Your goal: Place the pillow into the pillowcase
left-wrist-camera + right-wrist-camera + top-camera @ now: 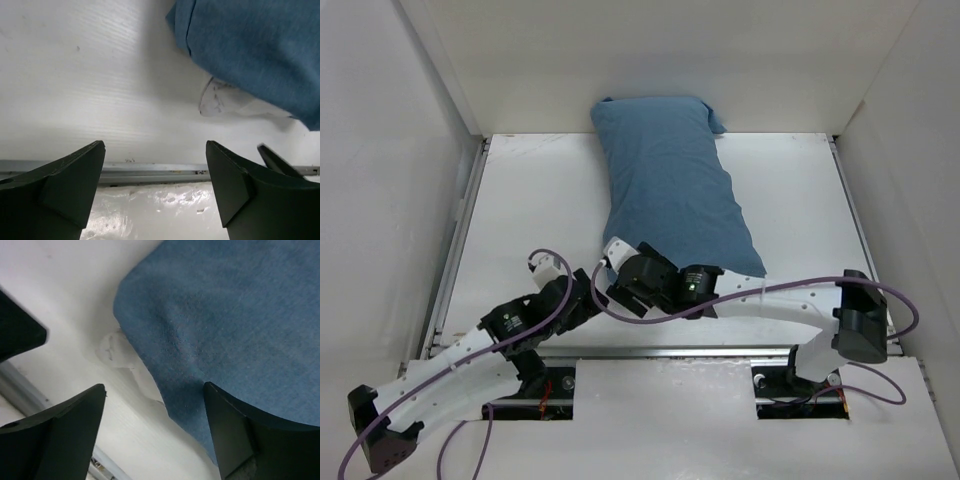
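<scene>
1. Looking down from above, I see the pillowcase point(670, 185) lying plump on the table point(520, 200), its long axis running from the far wall toward the near right. Both arms crowd its near-left corner. The right gripper point(612, 262) is at the corner itself, and the left gripper point(588, 287) is just beside it to the left.
2. From the left wrist, the jaws stand wide with nothing between them. The blue corner lies ahead and to the right, and a white scrap of the pillow point(225, 100) (its tag, I think) peeks out beneath it.
3. From the right wrist, those jaws are spread too, gripping nothing. One finger hangs over the blue fabric, though I cannot tell whether it touches. The right arm looks nearer for tucking that corner in.
</scene>
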